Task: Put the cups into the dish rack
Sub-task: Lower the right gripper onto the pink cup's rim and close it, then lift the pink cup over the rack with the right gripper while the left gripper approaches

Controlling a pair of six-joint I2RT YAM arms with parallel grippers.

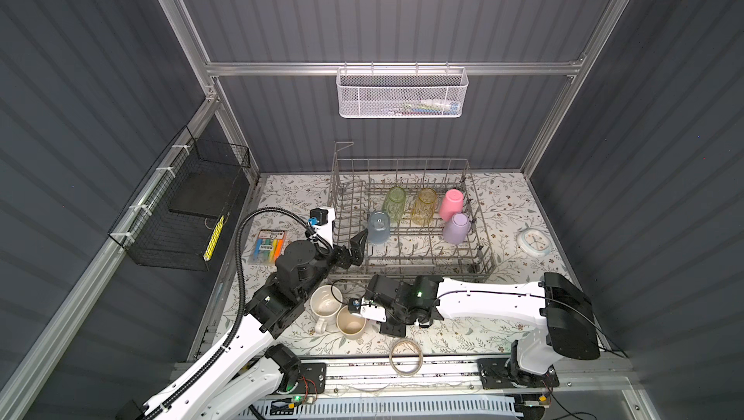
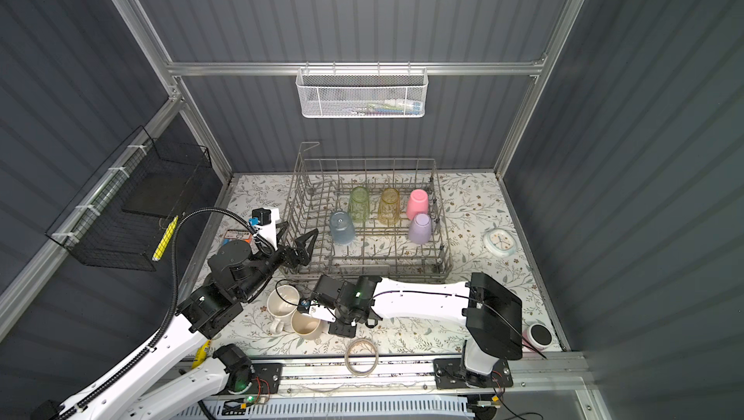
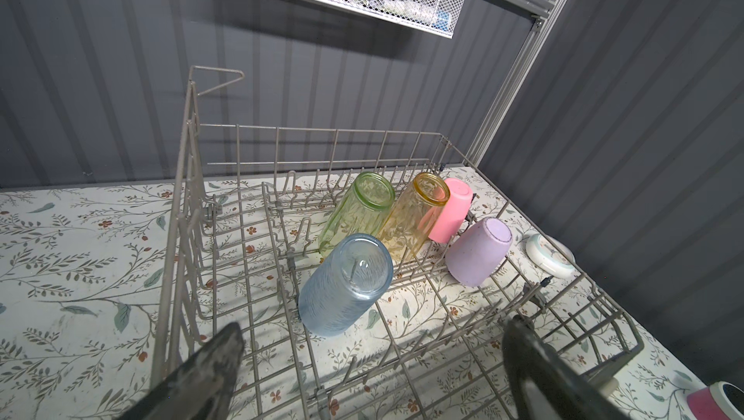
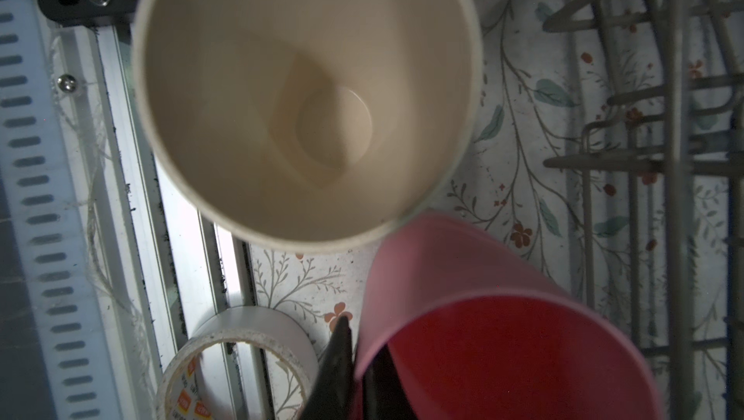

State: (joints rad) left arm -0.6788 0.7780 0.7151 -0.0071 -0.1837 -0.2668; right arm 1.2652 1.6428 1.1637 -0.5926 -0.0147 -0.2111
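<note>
Five cups [image 1: 379, 227] sit base-up in the dish rack [image 1: 443, 268], white mug [image 1: 325, 302] and beige cup [image 1: 351, 320] outside it; left gripper [image 3: 376, 323] gapes empty, right gripper [image 4: 362, 341] pinches another pink cup [image 4: 463, 277]

pink cup [image 4: 463, 269]: cut off by lower right corner in the right wrist view, hidden under right arm [image 1: 483, 297] in both top views | beige cup [image 4: 306, 96]: blurred, clipped by upper edge | white mesh basket [image 1: 362, 96]: contents too small to tell | tape ring [image 4: 249, 323]: clipped by lower edge
</note>
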